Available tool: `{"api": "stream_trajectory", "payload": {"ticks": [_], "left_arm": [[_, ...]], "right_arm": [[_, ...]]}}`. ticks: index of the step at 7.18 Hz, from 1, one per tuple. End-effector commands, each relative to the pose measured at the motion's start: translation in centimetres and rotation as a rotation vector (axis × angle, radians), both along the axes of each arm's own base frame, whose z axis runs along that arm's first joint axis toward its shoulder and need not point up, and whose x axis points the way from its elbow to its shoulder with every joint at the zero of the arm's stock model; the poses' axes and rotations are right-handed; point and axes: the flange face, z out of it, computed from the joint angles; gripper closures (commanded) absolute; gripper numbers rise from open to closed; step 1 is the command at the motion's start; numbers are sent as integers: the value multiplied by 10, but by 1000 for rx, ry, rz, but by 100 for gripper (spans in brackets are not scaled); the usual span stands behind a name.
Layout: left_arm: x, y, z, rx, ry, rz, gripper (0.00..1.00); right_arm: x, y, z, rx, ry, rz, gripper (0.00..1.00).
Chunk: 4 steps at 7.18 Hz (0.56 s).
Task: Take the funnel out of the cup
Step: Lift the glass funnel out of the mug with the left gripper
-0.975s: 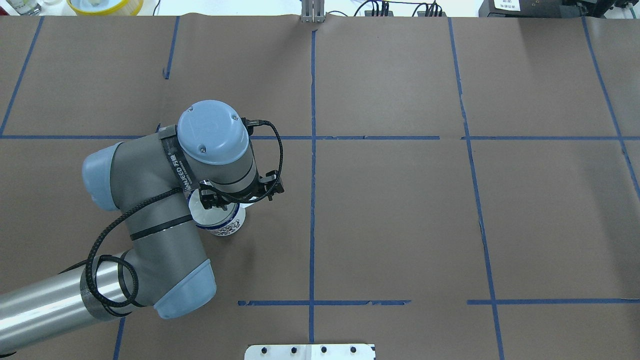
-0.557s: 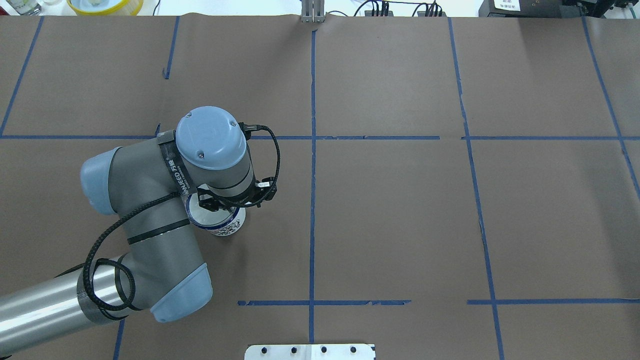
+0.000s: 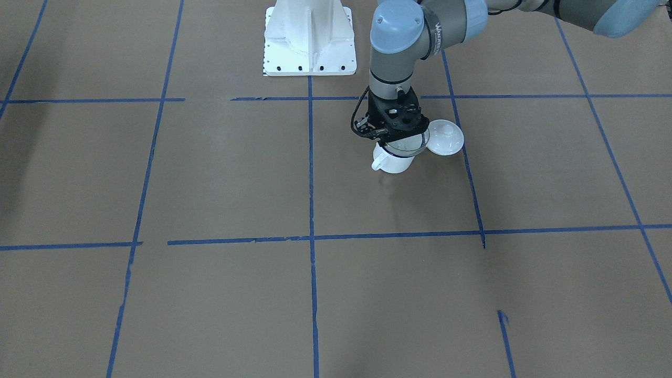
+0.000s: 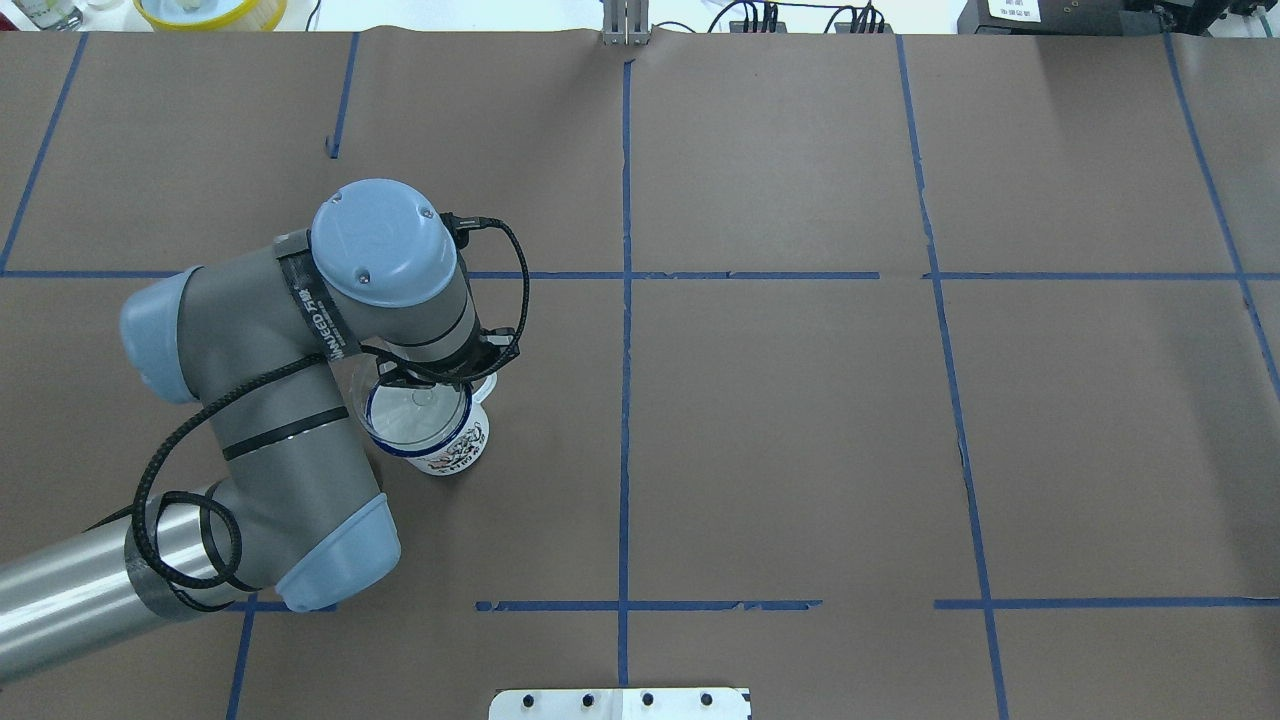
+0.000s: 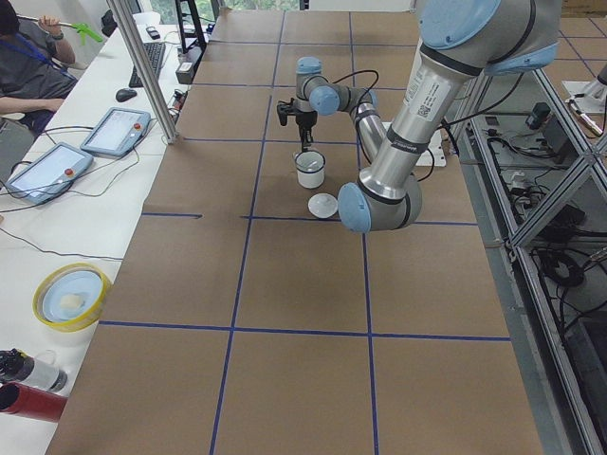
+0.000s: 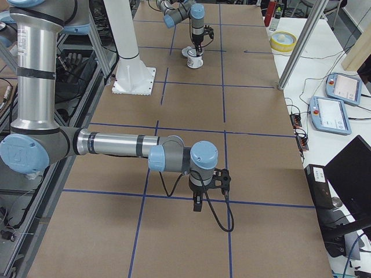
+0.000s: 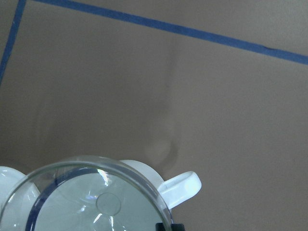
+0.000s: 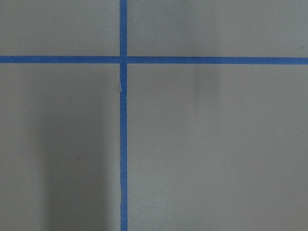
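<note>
The white cup (image 3: 392, 164) with a dark blue rim stands on the brown table cover; it also shows in the overhead view (image 4: 450, 455). My left gripper (image 3: 401, 135) points straight down over it and is shut on the rim of the clear funnel (image 3: 412, 144). The funnel sits tilted just above the cup's mouth, offset toward the lid. From overhead the funnel (image 4: 415, 412) overlaps the cup's rim. The left wrist view shows the funnel's rim (image 7: 120, 171) and the cup's handle (image 7: 185, 185). My right gripper (image 6: 197, 202) hangs far off over bare table; it is empty, but I cannot tell whether it is open or shut.
A round white knobbed lid (image 3: 445, 137) lies right beside the cup. The white robot base (image 3: 310, 39) stands behind it. A yellow-rimmed bowl (image 4: 210, 10) sits beyond the table's far left corner. Blue tape lines cross the brown cover.
My left wrist has moved left and a little away from the cup. The funnel, hidden under the wrist before, now shows raised over the cup's mouth.
</note>
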Motion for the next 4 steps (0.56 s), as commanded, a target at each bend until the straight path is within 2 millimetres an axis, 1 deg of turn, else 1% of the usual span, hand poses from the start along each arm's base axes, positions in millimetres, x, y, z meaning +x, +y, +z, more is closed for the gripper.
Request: {"api": "stream_trajectory", "payload": {"ticks": [1,2,3,4], "left_arm": [[-48,-6,-30,70,2,11,100],[-89,-13,-50,97,24,-27,100],[-124,-30,-69,115,60,-96,100],[-162,-50,-76,112,81,-189,100]], "right_arm": [[0,0,0,0,0,0,0],[0,0,0,0,0,0,0],[0,0,1,-1,0,0,0],[0,0,0,0,0,0,0]]}}
